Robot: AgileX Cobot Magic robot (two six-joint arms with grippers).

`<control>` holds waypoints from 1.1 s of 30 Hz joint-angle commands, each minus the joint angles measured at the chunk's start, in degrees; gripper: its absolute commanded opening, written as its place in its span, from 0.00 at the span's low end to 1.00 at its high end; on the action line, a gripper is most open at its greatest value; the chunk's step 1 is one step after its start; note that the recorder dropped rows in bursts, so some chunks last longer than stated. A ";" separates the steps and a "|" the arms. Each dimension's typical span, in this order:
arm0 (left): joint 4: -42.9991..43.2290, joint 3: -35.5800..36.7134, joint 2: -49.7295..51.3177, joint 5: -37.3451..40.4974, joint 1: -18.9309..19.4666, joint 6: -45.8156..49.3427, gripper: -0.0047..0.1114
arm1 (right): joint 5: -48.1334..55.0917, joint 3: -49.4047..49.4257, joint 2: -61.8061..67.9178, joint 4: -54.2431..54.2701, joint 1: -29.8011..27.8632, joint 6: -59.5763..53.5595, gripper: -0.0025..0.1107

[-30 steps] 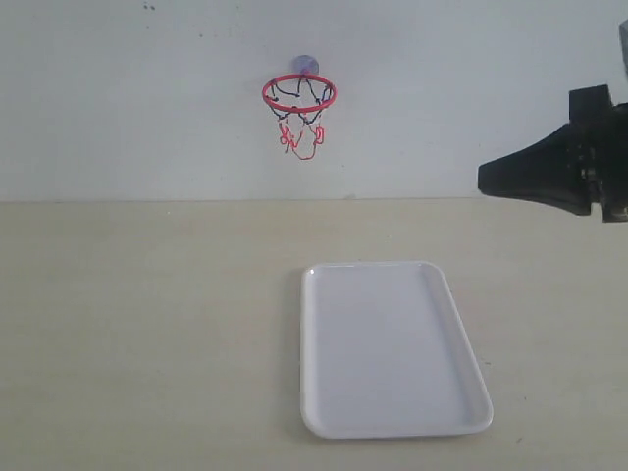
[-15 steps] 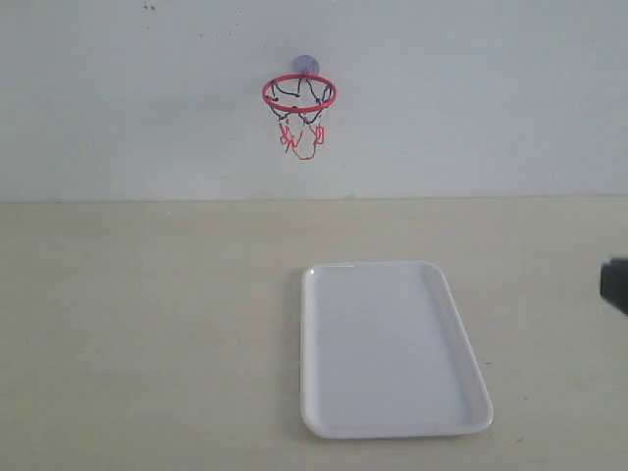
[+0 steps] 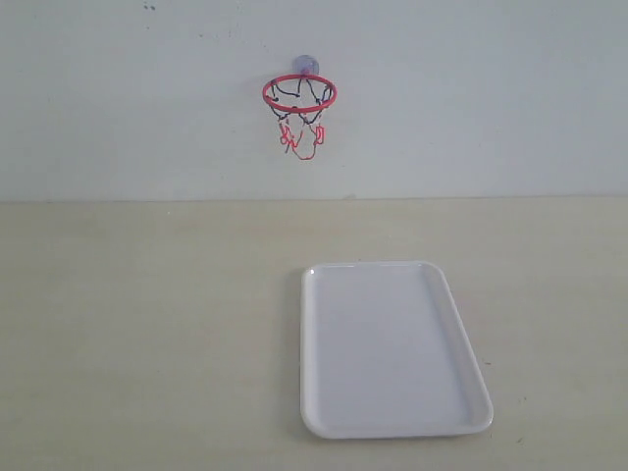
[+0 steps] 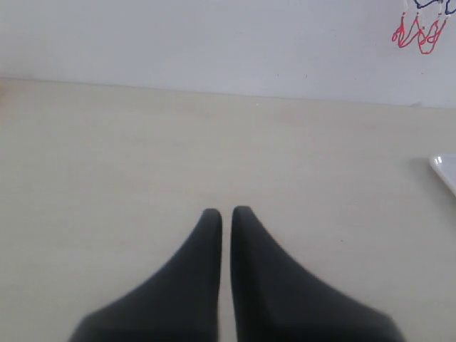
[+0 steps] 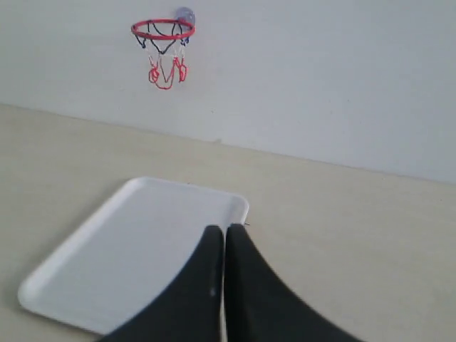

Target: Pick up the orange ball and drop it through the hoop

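Observation:
The hoop (image 3: 299, 94), a red ring with a black-and-red string net and a bluish suction cup, hangs on the white back wall; the right wrist view shows the hoop (image 5: 163, 30) too, and only the net's lower strings (image 4: 419, 34) enter the left wrist view. The orange ball is out of view in every frame. My left gripper (image 4: 226, 212) is shut with nothing in it, over bare table. My right gripper (image 5: 224, 229) is shut and empty, short of the white tray. Neither gripper appears in the exterior view.
A white rectangular tray (image 3: 324, 412) with nothing on it lies on the beige table (image 3: 147, 324), below and slightly right of the hoop. The tray's rim (image 5: 241, 203) shows in the right wrist view and its corner (image 4: 444, 167) in the left wrist view.
The right arm, a dark shape at the exterior view's right edge one second ago, dropped lower and has left that view. Hoop and tray have not moved.

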 commanded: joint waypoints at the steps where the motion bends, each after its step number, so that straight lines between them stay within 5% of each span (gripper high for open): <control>1: -0.19 0.23 -0.22 -0.68 0.15 -0.39 0.08 | -2.86 -1.60 -3.48 1.08 0.20 -2.54 0.02; 6: -0.19 0.23 -0.22 -0.68 0.15 -0.39 0.08 | -2.73 -1.71 -7.19 -1.14 0.20 -1.24 0.02; 9: -0.19 0.23 -0.22 -0.68 0.15 -0.39 0.08 | -0.49 -1.18 -7.19 -10.17 0.20 13.37 0.02; 20: -0.19 0.23 -0.22 -0.68 0.15 -0.39 0.08 | 0.23 -1.07 -7.19 -8.44 0.20 10.87 0.02; 24: -0.19 0.23 -0.22 -0.68 0.15 -0.39 0.08 | 0.54 -1.07 -7.19 17.75 0.20 -13.95 0.02; 28: -0.19 0.23 -0.22 -0.68 0.15 -0.39 0.08 | 2.79 -1.07 -7.19 66.73 0.20 -57.28 0.02; 31: -0.19 0.23 -0.22 -0.68 0.15 -0.39 0.08 | 5.67 -1.07 -7.19 82.58 0.20 -72.45 0.02; 33: -0.19 0.23 -0.22 -0.68 0.15 -0.39 0.08 | 7.93 -1.07 -7.19 83.57 0.20 -74.97 0.02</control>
